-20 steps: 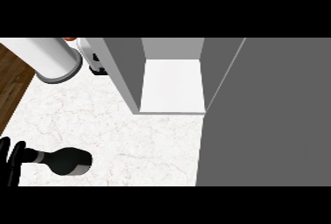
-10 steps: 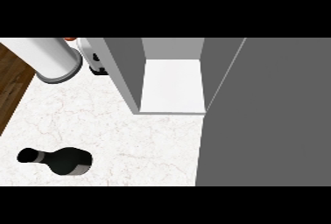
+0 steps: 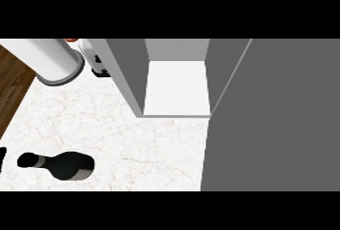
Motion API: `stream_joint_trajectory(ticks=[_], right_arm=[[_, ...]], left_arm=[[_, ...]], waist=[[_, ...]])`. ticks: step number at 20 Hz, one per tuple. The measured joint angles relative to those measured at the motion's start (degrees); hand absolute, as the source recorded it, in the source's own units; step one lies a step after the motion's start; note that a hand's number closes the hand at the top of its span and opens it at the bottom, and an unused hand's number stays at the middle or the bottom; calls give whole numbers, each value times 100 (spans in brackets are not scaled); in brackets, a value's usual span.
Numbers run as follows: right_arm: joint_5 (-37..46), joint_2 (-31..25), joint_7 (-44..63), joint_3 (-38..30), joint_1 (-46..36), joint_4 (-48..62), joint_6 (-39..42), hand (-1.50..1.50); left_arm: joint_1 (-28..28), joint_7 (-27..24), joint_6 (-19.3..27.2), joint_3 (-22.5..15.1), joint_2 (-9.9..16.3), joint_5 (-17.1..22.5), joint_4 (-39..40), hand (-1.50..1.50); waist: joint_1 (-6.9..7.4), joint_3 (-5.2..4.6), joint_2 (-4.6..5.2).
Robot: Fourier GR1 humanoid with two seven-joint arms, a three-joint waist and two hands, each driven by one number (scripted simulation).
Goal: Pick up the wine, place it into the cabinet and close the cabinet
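Observation:
The wine bottle [image 3: 61, 165] is dark with a pale band and stands on the white marble counter [image 3: 133, 134] at the lower left, seen from above. The cabinet [image 3: 178, 87] is at the back centre, its white floor bare and its grey door [image 3: 272, 117] swung open, filling the right side. A thin black sliver of my left hand [image 3: 2, 158] shows at the left edge beside the bottle's neck, not touching it. No part of my right hand shows.
A tall white cylinder with a grey base [image 3: 51, 60] stands at the back left, with a small white and black item [image 3: 97, 63] to its right. The counter's left edge drops to dark wooden floor [image 3: 12, 83].
A second ago my left hand showed at the left edge beside the bottle; it left the view, and now only a sliver shows. The bottle stands in much the same spot.

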Motion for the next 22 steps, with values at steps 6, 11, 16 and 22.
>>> stream_joint_trajectory(ticks=[6,11,16,22], right_arm=[[23,23,29,54,-21,-11,36,-150],[58,69,104,93,-141,-5,-12,-150],[61,26,335,35,-305,-38,-64,-150],[68,25,370,-61,-392,-24,-49,-150]], left_arm=[[50,-452,-584,428,-72,491,716,-150],[-113,-921,-734,592,-223,308,1319,-150],[-260,-1285,-936,741,-295,244,1900,-150],[-450,-1766,-1258,917,-337,206,2701,-150]], waist=[[-10,2,6],[-18,3,11],[-28,3,10],[-31,5,13]])
